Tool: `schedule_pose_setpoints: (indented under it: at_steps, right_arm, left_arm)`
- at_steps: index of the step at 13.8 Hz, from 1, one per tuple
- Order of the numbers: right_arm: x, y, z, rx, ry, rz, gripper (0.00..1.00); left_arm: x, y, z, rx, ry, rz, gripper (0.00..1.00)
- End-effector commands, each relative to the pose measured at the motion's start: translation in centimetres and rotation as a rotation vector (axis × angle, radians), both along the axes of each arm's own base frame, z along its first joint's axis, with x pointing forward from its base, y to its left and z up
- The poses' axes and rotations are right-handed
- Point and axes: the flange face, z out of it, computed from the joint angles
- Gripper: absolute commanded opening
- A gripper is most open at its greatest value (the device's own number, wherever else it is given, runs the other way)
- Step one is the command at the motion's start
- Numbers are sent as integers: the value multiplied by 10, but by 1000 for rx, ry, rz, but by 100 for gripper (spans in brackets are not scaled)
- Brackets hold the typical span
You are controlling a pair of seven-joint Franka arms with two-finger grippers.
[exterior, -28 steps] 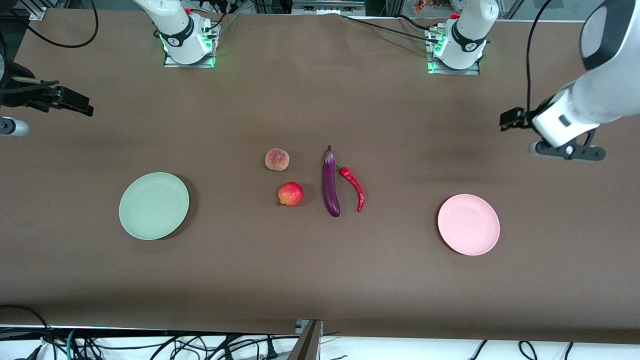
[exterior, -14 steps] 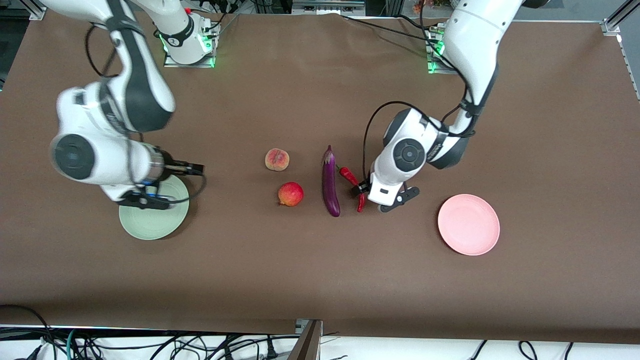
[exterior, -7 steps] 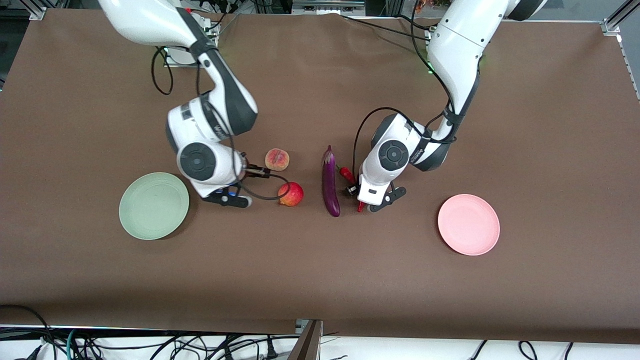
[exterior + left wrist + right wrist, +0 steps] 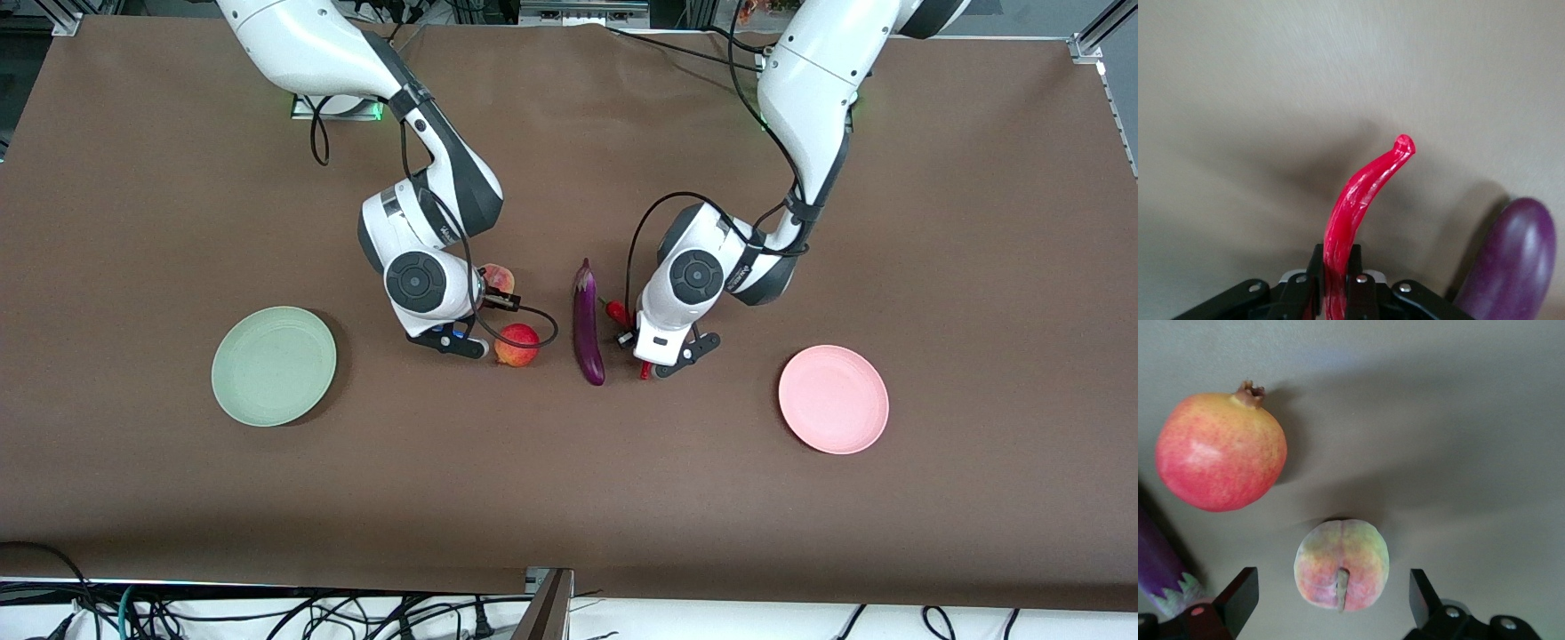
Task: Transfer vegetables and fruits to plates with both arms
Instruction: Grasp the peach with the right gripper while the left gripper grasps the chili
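Note:
My left gripper is shut on the red chili pepper, gripping it near the middle; its curved tip sticks out past the fingers, low at the table. The purple eggplant lies right beside the chili. My right gripper stands open over the pale peach, one finger on each side and not touching it. The redder pomegranate-like fruit sits nearer the front camera than the peach. The mint green plate lies toward the right arm's end, the pink plate toward the left arm's end.
The brown table cloth is bare around the plates. Both wrists hang low over the middle cluster, with the eggplant between them. Cables run along the front edge.
The right arm swung from over the green plate to the peach, its gripper still open. The left gripper went from open to shut on the chili pepper, hardly shifting.

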Motion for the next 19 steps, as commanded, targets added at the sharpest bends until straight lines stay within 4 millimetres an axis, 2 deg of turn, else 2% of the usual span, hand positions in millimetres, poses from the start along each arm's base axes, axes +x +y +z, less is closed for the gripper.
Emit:
schedule_pose_setpoints:
  at_steps: [1,3,5,8,10,14,16,17,19]
  right_arm:
    - [-18,6,-16,5,-12,-14,100]
    - [-26,13,-23,5,-21,-2,100]
    - [-33,18,-29,0,-13,10,100]
    - [-45,20,-44,-8,-16,21,100]
    - [-53,22,-53,-10,-24,38,100]
    - [-55,21,-59,-28,-30,70,100]
    - [-54,20,-58,-29,-32,71,100]
    - [-55,20,-59,-29,-31,72,94]
    - [-54,20,-59,-28,-33,72,44]
  left_arm:
    - [19,44,57,92,-4,-48,0]
    - [37,92,80,127,11,-138,0]
    - [59,150,92,106,1,-249,0]
    - [78,212,87,107,-15,-429,1]
    - [88,246,80,185,-30,-545,1]
    - [96,255,45,261,-59,-712,4]
    - [97,268,36,266,-47,-786,6]
    - [96,274,28,255,-33,-835,8]
    - [97,298,16,237,-12,-874,8]
